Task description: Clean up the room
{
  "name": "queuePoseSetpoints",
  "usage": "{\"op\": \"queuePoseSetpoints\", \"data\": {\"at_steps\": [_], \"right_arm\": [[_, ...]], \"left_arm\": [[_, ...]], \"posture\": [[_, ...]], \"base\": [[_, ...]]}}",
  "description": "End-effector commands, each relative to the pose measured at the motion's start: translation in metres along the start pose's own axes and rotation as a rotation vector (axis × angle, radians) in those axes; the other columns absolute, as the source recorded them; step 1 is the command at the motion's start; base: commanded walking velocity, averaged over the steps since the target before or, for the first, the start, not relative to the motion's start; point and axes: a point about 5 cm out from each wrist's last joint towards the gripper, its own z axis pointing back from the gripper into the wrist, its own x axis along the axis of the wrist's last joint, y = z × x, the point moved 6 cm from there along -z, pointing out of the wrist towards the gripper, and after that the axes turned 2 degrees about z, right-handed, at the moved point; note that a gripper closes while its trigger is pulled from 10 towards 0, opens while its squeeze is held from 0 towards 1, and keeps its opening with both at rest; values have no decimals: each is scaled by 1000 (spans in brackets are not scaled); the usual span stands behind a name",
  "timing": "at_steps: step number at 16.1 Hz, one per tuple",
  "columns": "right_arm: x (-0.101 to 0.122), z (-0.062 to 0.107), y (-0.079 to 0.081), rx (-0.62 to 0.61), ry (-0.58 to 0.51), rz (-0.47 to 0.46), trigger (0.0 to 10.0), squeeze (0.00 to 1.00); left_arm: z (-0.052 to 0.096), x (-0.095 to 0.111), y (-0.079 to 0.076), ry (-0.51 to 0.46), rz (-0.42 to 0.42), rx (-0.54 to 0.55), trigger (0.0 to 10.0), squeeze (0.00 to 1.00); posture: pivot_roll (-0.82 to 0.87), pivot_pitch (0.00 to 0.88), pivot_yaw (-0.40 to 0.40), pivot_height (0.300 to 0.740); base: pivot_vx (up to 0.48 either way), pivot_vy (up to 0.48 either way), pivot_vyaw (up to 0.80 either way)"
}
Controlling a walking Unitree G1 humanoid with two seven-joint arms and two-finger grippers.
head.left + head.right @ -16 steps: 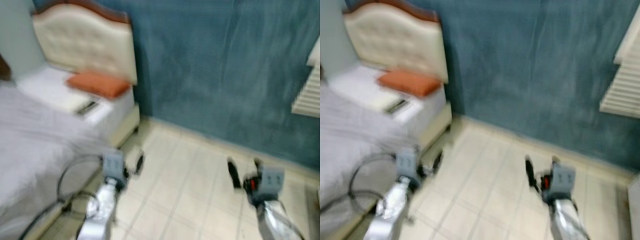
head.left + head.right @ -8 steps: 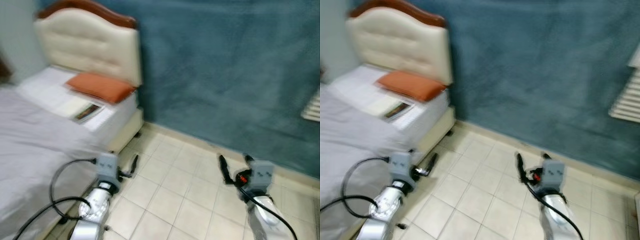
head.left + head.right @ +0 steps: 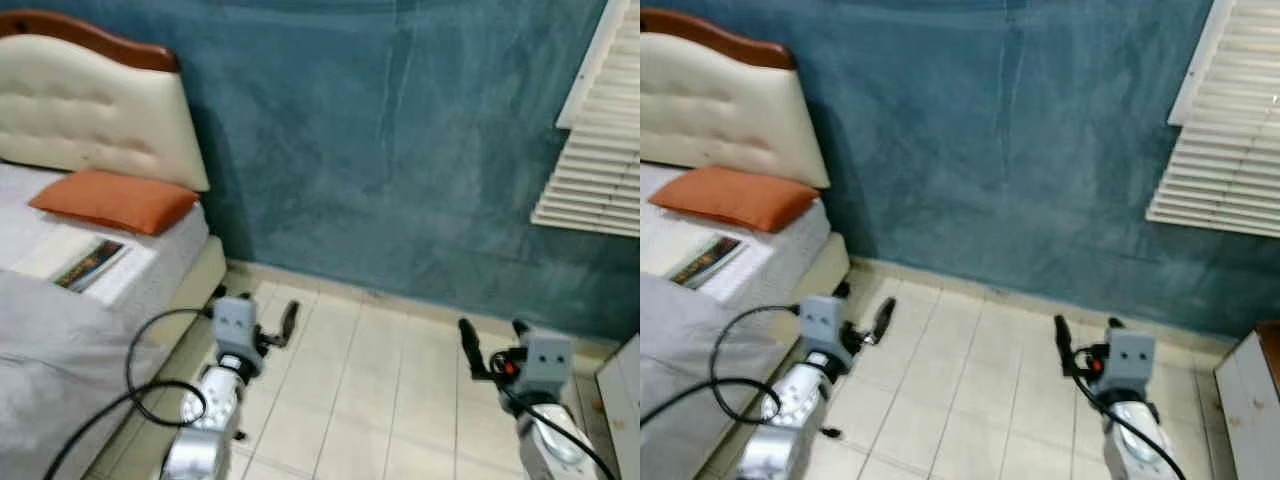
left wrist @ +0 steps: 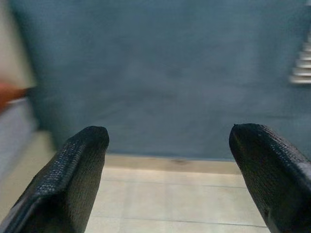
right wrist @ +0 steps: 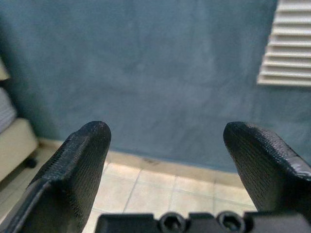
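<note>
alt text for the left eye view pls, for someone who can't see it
Two silver robot arms reach over a pale tiled floor toward a teal wall, the left pincer and right pincer both open and holding nothing. On the left stands a bed with a cream padded headboard, a flat orange pillow and a thin book; white window blinds hang at upper right.
</note>
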Motion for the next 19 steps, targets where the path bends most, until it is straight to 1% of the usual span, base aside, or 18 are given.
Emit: {"op": "queuePoseSetpoints", "data": {"at_steps": [1,2,6,10,19], "right_arm": [[6,-6,12,24,-19,-13,10000,0],[6,-7,13,25,-18,-12,10000,0],[5,-8,14,29,-15,7,10000,0],[2,-5,13,26,0,-3,10000,0],[2,-4,11,21,2,1,10000,0]], "left_arm": [[4,-2,18,11,-16,40,10000,0],[4,-2,18,11,-15,40,10000,0],[2,-3,18,13,-10,36,10000,0],[2,-4,16,15,-7,31,10000,0],[-1,-5,12,15,0,14,10000,0]], "posture": [[-108,0,6,740],[-109,0,8,740],[-113,0,13,740],[-113,0,13,740],[-129,0,19,740]], "base": [[480,0,0],[480,0,0],[480,0,-717],[480,0,-800],[480,0,-800]]}}
